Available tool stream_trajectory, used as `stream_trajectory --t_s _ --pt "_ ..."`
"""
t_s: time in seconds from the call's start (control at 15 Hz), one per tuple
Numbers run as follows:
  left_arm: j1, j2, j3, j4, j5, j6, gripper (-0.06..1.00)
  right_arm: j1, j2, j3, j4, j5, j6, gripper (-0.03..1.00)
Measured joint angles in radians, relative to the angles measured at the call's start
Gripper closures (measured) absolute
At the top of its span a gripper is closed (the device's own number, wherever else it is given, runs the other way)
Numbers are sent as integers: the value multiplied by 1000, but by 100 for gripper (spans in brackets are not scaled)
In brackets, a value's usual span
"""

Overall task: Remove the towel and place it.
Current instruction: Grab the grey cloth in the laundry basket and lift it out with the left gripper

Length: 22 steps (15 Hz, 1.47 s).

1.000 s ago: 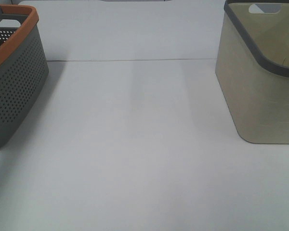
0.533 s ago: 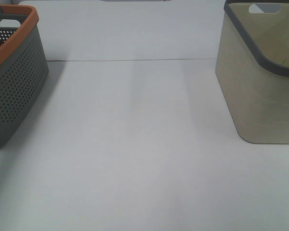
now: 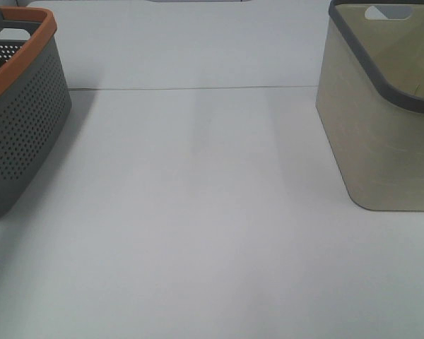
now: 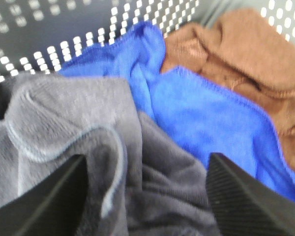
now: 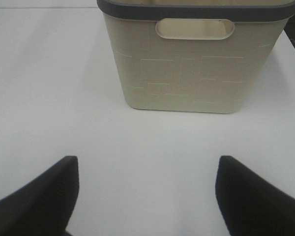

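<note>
The towel [image 4: 83, 142], a dark grey terry cloth with a stitched hem, lies crumpled in the grey perforated basket [image 4: 54, 29] in the left wrist view. My left gripper [image 4: 147, 164] is open just above it, one finger on each side of its folds, holding nothing. My right gripper [image 5: 147, 164] is open and empty over the white table [image 5: 49, 88], facing the beige basket [image 5: 187, 64]. Neither gripper shows in the exterior high view. The towel's white tag is hidden.
A blue cloth [image 4: 206, 118] and a brown cloth [image 4: 246, 54] lie beside the towel in the same basket. In the exterior high view the grey basket with an orange rim [image 3: 21, 120] stands far left and the beige basket [image 3: 389, 134] far right on the white table [image 3: 198, 212].
</note>
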Motion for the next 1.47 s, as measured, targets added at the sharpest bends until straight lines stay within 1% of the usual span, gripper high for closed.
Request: stream_trajectory --t_s 0.13,0.2,0.33,0.4,0.6,0.73,0.8,0.87,0.93,1.0,1.13,1.27,1.47 --pt "0 0 0 20 0 -13 43 0 0 0 0 0 0 21" --pt "0 0 0 21 -1 -14 46 0 0 0 0 0 0 21" --pt "0 0 0 22 -1 -14 59 0 0 0 0 0 0 21" --pt "0 0 0 19 -1 -14 63 0 0 0 0 0 0 21" --pt "0 0 0 -17 -1 -2 66 0 0 0 0 0 1 21" --pt "0 0 0 -19 -1 8 66 0 0 0 0 0 1 21" --pt "0 0 0 -19 -1 10 69 0 0 0 0 0 1 21" --pt "0 0 0 -19 -12 13 76 0 0 0 0 0 1 21" --pt "0 0 0 -19 -44 23 89 0 0 0 0 0 1 21" --pt "0 -4 0 -21 -98 32 94 0 0 0 0 0 1 21" --pt "0 -23 0 -21 -181 34 94 0 0 0 0 0 1 21" --pt "0 -59 0 -20 -201 41 94 0 0 0 0 0 1 21" --pt "0 -126 0 3 -245 117 94 0 0 0 0 0 1 21"
